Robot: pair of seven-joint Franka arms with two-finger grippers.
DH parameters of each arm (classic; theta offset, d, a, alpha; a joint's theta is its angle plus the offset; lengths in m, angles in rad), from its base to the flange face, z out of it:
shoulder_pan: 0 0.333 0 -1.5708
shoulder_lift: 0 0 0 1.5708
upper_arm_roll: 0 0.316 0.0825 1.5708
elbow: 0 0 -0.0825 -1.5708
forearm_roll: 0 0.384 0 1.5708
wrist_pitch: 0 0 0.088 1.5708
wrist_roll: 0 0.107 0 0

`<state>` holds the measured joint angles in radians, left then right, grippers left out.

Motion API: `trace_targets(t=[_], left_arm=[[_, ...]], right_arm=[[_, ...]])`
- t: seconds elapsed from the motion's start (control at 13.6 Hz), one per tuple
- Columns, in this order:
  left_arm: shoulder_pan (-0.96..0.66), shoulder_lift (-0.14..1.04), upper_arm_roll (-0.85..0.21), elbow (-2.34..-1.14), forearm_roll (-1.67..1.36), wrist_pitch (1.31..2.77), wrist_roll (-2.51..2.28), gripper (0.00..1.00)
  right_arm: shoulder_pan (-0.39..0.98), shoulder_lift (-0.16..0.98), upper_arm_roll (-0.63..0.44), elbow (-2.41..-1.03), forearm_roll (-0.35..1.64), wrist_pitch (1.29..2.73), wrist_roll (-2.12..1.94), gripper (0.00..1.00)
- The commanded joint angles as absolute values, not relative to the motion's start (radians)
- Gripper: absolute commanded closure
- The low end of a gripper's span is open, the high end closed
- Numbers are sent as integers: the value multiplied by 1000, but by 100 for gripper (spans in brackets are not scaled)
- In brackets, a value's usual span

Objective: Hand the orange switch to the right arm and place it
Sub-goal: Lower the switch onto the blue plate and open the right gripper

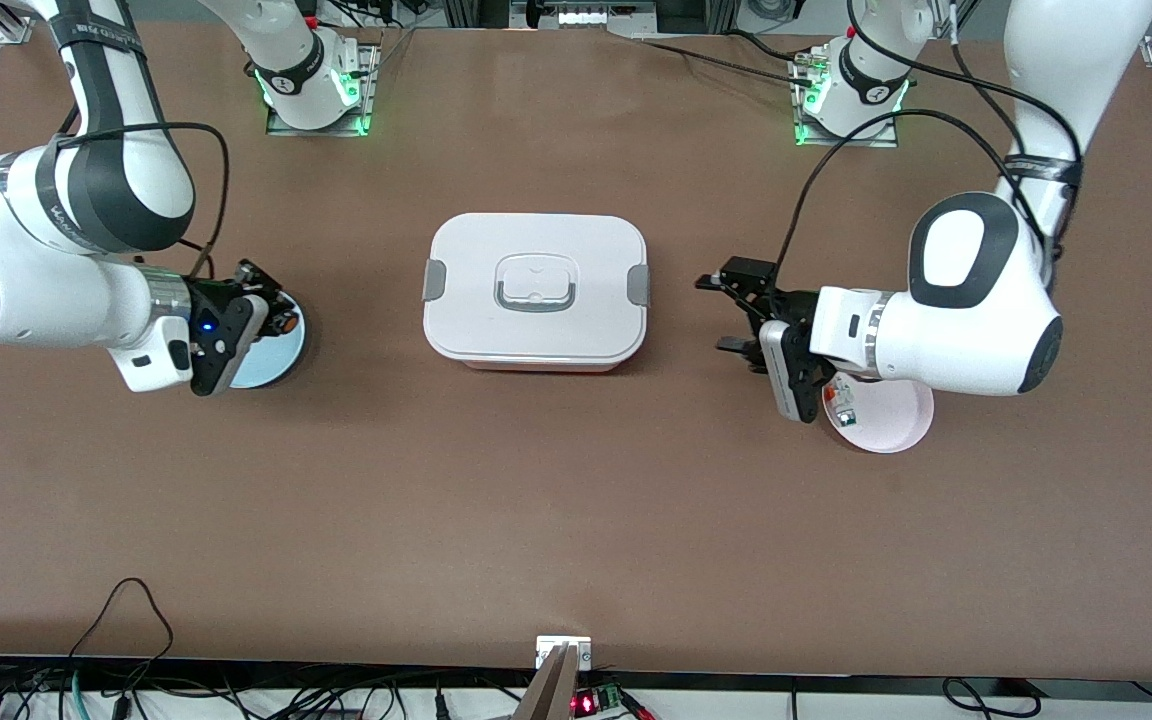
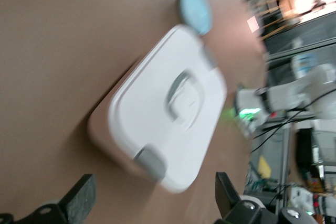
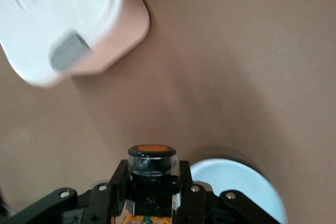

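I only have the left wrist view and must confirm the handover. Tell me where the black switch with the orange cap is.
Observer: The right gripper is shut on the black switch with the orange cap.
Operator: Say what it hangs over.
Observer: The round pale-blue plate, toward the right arm's end of the table.
Operator: Report what lies beside my gripper.
Observer: A round pink plate holding small pieces lies beside the left gripper.

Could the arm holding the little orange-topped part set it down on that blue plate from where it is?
Probably yes. The right gripper, shut on the orange switch, hangs right over the blue plate, and nothing shows between them. The white lidded box sits apart at mid-table, and the left gripper, open, waits past it.
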<state>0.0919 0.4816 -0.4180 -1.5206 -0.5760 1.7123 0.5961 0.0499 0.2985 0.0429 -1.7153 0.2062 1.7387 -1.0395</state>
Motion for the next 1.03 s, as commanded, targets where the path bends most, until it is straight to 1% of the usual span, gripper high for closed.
trace_targets(t=[0.0,0.22,0.29,0.44,0.51,0.59,0.66,0.74,0.88,0.96], left_arm=[[87,430,-426,-1484,-317,1607,343,0],[74,384,-436,-1439,-4,1445,128,0],[63,349,-420,-1439,62,1415,91,0],[49,246,-367,-1472,136,1413,8,0],[19,189,-300,-1505,137,1434,-12,0],[-39,136,-199,-1546,124,1500,-12,0],[-54,88,-108,-1587,33,1540,-8,0],[-55,51,-75,-1644,-18,1567,-2,0],[-51,-46,-72,-1774,46,1682,-8,0],[-42,-55,-72,-1811,78,1727,-8,0]], right_arm=[[-18,241,54,-1860,137,1860,-1291,94],[-92,241,54,-1983,89,2037,-1526,95],[-107,241,52,-2037,89,2122,-1593,95],[-121,247,52,-2132,91,2264,-1628,95],[-121,250,52,-2176,91,2329,-1628,95],[-120,252,54,-2218,91,2395,-1628,95],[-120,259,54,-2242,92,2439,-1628,95],[-121,274,55,-2252,95,2454,-1628,95],[-121,288,55,-2282,95,2518,-1629,95],[-120,301,55,-2295,95,2545,-1629,95]])
